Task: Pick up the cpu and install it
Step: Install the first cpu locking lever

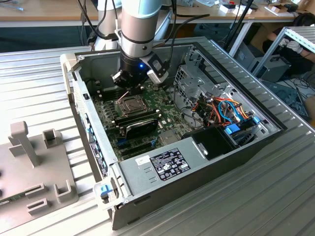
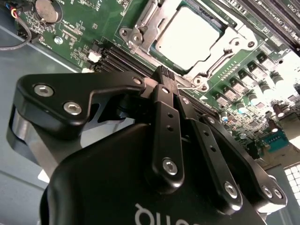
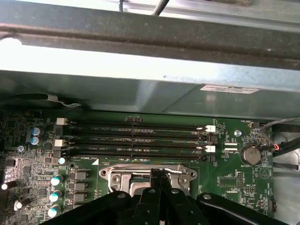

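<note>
Silver arm (image 1: 136, 29), pale blue joint cap, black pincer (image 2: 165, 75), silver screws, blue light

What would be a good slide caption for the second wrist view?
The closed gripper hovers beside the cpu seated in its socket frame on the green motherboard.

Above socket frame (image 1: 129, 103): open, arm overhead.
Exterior view's right: drive cage (image 1: 193, 78) stands close.
Behind: case wall (image 3: 140, 91).

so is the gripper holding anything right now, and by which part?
Nothing held. The gripper has its fingertips pressed together with nothing between them, just beside the socket frame. The cpu sits in the socket, apart from the fingers.
</note>
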### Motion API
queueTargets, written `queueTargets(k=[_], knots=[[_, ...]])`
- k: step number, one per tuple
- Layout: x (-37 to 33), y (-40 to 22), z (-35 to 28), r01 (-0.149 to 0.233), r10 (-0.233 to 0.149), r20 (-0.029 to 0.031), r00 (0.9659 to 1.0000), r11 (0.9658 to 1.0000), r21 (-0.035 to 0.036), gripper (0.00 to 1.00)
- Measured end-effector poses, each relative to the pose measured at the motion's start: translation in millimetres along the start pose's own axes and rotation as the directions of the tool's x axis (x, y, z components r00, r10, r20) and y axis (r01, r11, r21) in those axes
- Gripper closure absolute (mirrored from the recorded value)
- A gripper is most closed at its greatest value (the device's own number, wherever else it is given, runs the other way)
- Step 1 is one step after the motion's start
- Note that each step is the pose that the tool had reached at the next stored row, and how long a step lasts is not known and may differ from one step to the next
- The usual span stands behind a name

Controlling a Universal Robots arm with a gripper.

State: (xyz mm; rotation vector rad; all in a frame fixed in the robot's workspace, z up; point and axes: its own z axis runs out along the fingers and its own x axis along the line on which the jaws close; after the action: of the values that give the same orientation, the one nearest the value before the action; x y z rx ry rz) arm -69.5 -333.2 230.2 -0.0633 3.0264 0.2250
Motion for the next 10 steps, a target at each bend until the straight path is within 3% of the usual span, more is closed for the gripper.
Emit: queueTargets(k=[3,10], knots=[[3.7,0.3,-0.9,0.001,-0.001,0.0068,1.0000,1.0000,0.0004,0.89],[2.5,2.0,-12.4,0.002,-0.002,0.0100,0.9999,1.0000,-0.0004,0.89]])
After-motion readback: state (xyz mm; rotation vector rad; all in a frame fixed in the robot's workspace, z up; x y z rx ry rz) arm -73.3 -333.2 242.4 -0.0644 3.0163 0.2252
